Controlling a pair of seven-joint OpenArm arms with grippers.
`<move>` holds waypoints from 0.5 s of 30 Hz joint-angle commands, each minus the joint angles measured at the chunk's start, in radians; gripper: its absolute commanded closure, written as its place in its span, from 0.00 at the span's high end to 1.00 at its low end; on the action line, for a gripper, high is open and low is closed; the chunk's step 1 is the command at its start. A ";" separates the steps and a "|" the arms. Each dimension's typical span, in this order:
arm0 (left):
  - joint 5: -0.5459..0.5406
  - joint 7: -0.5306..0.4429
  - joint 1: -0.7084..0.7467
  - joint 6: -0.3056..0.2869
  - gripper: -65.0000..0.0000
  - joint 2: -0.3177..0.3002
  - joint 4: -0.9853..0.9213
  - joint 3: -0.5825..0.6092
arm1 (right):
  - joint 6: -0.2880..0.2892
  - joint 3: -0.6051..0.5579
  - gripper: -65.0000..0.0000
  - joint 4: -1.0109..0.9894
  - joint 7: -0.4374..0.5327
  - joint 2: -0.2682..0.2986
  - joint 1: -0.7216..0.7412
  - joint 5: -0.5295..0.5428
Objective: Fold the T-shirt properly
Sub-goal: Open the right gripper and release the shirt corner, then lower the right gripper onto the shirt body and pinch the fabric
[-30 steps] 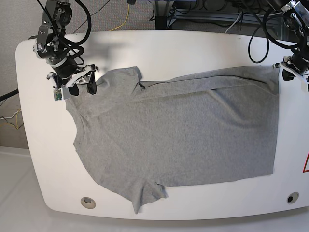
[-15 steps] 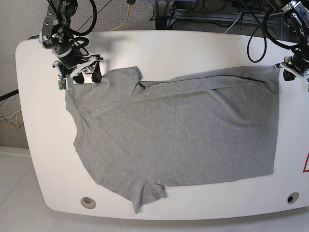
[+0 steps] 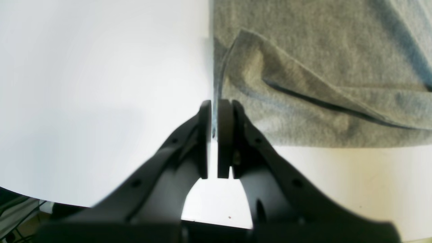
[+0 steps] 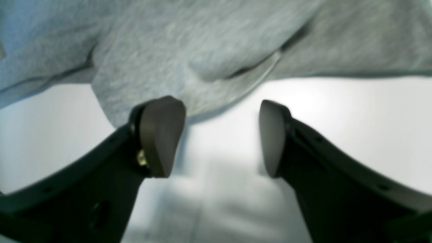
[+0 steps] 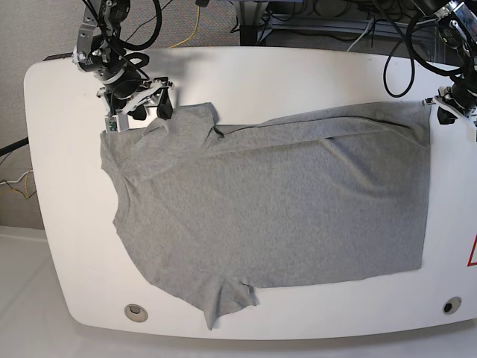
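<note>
The grey T-shirt (image 5: 276, 201) lies spread flat across the white table (image 5: 298, 74), with its sleeves toward the left and its hem toward the right. My right gripper (image 5: 151, 110) hovers open at the far-left sleeve. In the right wrist view the sleeve's hem (image 4: 202, 44) lies just ahead of the right gripper (image 4: 217, 138), whose jaws stand wide apart with nothing between them. My left gripper (image 5: 440, 110) sits at the shirt's far-right hem corner. In the left wrist view the left gripper (image 3: 213, 111) is shut, and the edge of the T-shirt (image 3: 320, 50) lies on the table below its empty pads.
Two round holes (image 5: 136, 312) (image 5: 452, 306) sit near the table's front edge. Cables and a metal frame (image 5: 261, 22) stand behind the table's far edge. A red-marked sign (image 5: 472, 253) shows at the right border.
My right arm has moved toward the table's far edge and rightward along the sleeve, staying open. The left arm and the shirt have not moved.
</note>
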 commanded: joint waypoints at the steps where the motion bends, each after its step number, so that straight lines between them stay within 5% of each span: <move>1: -0.011 -0.017 -0.007 -0.002 0.05 -0.017 0.018 -0.005 | 0.003 0.008 0.56 0.012 0.027 0.013 0.012 0.011; 15: -0.011 -0.017 -0.007 -0.002 0.05 -0.017 0.018 -0.005 | 0.003 -0.018 0.56 -0.019 0.027 -0.015 0.033 0.011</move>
